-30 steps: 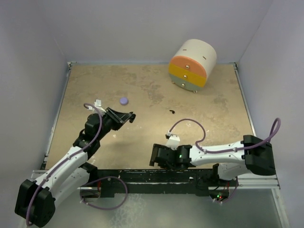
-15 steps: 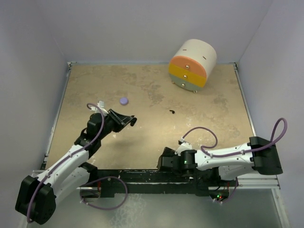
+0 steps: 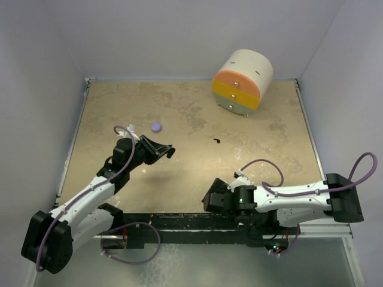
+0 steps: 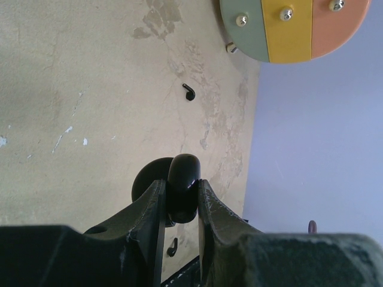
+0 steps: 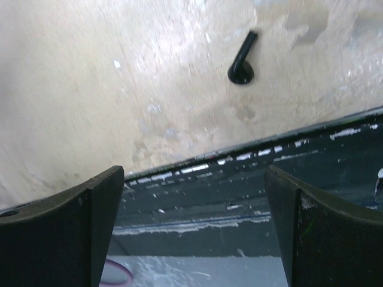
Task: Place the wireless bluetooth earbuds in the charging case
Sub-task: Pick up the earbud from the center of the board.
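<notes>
My left gripper (image 3: 166,149) hangs over the table's left middle, shut on a glossy black rounded thing that looks like the charging case (image 4: 183,179), with a round black flap behind it. One black earbud (image 3: 216,141) lies on the bare table towards the middle and also shows in the left wrist view as a small black earbud (image 4: 189,92). Another black earbud (image 5: 242,60) lies close to the near edge, just beyond my right gripper (image 5: 194,173). That right gripper (image 3: 210,200) is open and holds nothing, low by the front rail.
A round drawer unit (image 3: 242,82) with orange, yellow and green fronts stands at the back right. A lilac puck (image 3: 157,127) lies beyond the left gripper. A black rail (image 3: 179,222) runs along the near edge. Grey walls close in the table.
My right arm has drawn back to the right along the near edge, its gripper still open. The left gripper has shifted slightly right, still holding the black case.
</notes>
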`<state>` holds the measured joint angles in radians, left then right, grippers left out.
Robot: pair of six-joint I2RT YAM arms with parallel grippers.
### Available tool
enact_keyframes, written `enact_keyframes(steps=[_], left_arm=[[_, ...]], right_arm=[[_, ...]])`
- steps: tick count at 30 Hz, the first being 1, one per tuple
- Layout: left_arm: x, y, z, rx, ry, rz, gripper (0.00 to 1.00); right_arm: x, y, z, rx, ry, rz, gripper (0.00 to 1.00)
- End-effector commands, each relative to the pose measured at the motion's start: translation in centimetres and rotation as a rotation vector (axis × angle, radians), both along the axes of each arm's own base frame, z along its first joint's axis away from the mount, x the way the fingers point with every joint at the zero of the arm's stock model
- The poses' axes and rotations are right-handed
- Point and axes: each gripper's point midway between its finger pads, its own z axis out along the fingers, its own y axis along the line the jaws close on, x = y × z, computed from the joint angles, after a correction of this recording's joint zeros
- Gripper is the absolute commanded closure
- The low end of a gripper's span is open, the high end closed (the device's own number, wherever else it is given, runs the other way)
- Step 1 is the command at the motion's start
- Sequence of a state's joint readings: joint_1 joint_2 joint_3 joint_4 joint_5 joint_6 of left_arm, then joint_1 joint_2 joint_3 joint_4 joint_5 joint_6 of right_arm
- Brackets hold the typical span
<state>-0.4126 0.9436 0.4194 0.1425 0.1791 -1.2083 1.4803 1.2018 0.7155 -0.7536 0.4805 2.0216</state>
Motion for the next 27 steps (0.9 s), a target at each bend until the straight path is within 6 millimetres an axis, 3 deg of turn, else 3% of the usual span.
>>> enact_keyframes(steps=[1, 5, 8, 15, 27], left_arm=[[1.3, -0.9, 3.8, -0.031, -0.117, -0.034, 1.00], [1.5, -1.0, 3.8, -0.032, -0.119, -0.037, 1.00], [1.7, -1.1, 3.5, -0.031, -0.114, -0.038, 1.00], [1.9, -1.3, 3.2, -0.034, -0.111, -0.041, 1.00], [2.0, -1.5, 2.9, -0.031, -0.106, -0.051, 1.00]], right_arm=[[2.9, -1.4, 1.0, 0.004, -0.091, -0.074, 0.00], [4.9, -1.7, 2.3, 0.060, -0.139, -0.056, 0.00], [5.5, -2.8, 1.8, 0.030, -0.130, -0.073, 0.00], [6.9, -2.9, 1.5, 0.017, -0.137, -0.063, 0.00], [6.9, -2.0, -0.9, 0.025, -0.095, -0.019, 0.00]])
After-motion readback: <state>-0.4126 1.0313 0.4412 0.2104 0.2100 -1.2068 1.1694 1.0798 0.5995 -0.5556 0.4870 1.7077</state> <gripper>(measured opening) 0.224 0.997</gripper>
